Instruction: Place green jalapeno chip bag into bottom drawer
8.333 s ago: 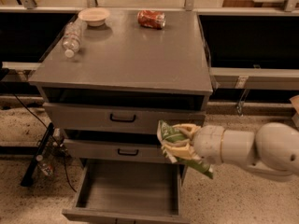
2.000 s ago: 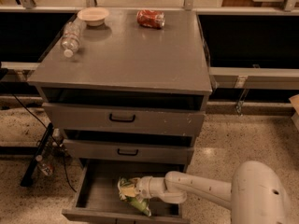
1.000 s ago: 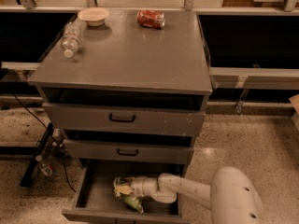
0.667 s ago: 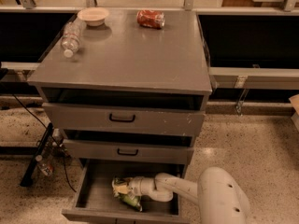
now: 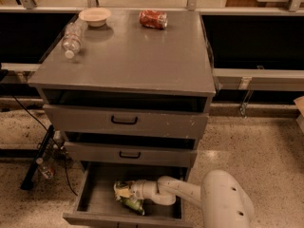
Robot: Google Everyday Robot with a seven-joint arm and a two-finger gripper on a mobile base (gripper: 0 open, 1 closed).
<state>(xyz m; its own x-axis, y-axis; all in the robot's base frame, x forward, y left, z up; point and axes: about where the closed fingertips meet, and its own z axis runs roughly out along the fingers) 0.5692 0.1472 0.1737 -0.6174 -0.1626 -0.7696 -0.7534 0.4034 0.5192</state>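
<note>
The bottom drawer (image 5: 97, 201) of the grey cabinet is pulled open. The green jalapeno chip bag (image 5: 127, 197) lies inside it, near the middle of the drawer floor. My gripper (image 5: 124, 193) reaches into the drawer from the right on the white arm and sits right at the bag, low over the drawer floor.
On the cabinet top (image 5: 137, 56) lie a red soda can (image 5: 153, 19), a clear plastic bottle (image 5: 72, 37) and a white bowl (image 5: 95, 16). Two shallower drawers with black handles (image 5: 124, 120) stand slightly open above. Cables and a black stand (image 5: 38, 158) are on the floor at left.
My arm carried the bag from beside the middle drawer down into the bottom drawer, then moved it slightly left along the drawer floor.
</note>
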